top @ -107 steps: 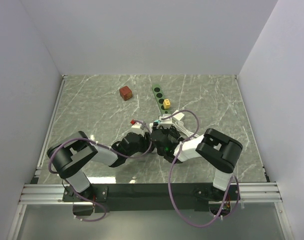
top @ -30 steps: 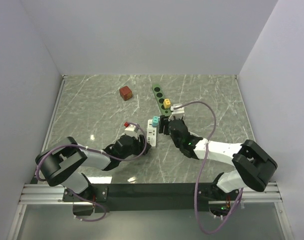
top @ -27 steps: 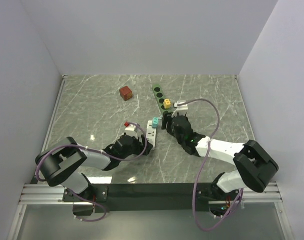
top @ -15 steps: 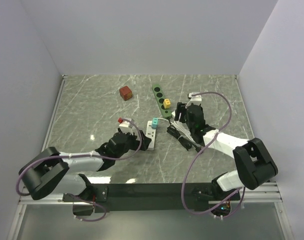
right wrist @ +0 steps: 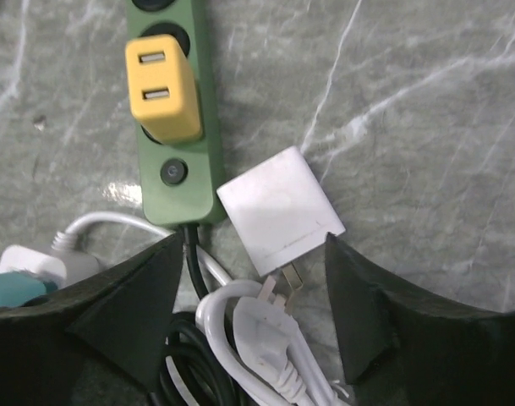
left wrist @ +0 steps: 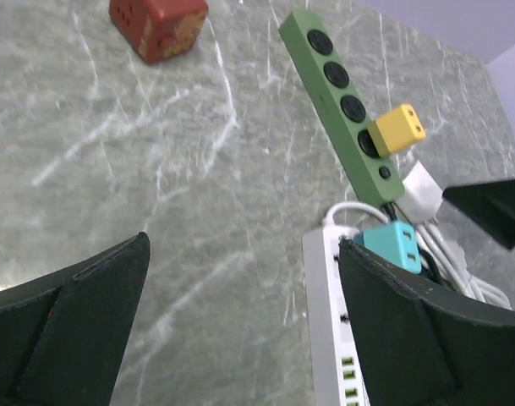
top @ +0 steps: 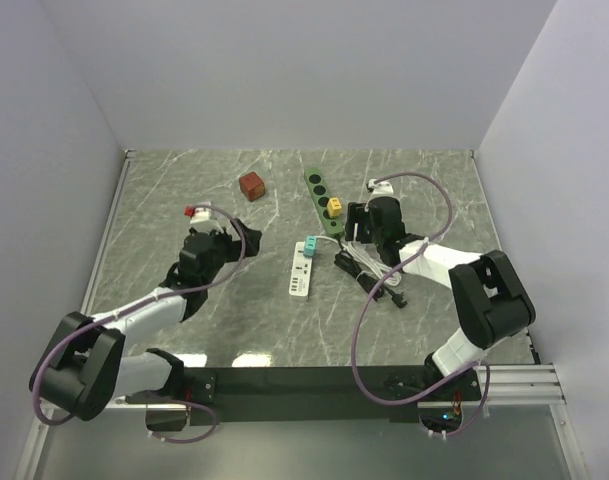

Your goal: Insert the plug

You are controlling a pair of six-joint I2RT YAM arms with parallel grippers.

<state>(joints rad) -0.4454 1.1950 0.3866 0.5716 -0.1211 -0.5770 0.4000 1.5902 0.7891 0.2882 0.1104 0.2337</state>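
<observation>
1. Nearest the arm bases, a long white plastic power strip point(top: 301, 272) lies flat on the grey-green marbled table point(top: 184, 190). In the left wrist view, the bottom edge cuts off its near end.
2. A small teal plug point(left wrist: 391, 245) sits on the far end of that strip. Its prongs are hidden, so how deeply it is seated cannot be told. The right wrist view shows only a sliver of it at the left edge.
3. The left gripper point(left wrist: 240, 254) has its fingers spread wide and empty. It is out to the left, well apart from the teal plug.
4. The right gripper point(right wrist: 253, 245) is also spread, held above a white square charger point(right wrist: 278, 216) that lies on the table. The charger's corner touches neither finger. The teal plug lies off to its left, beside tangled white and black cables point(right wrist: 257, 338).
5. Farther back are a green power strip point(top: 319, 192) carrying a yellow adapter point(top: 334, 207), and a red-brown cube point(top: 251, 186).
6. A second ago both grippers were at the white strip, the left on its body and the right at the teal plug. Both have since drawn away.
</observation>
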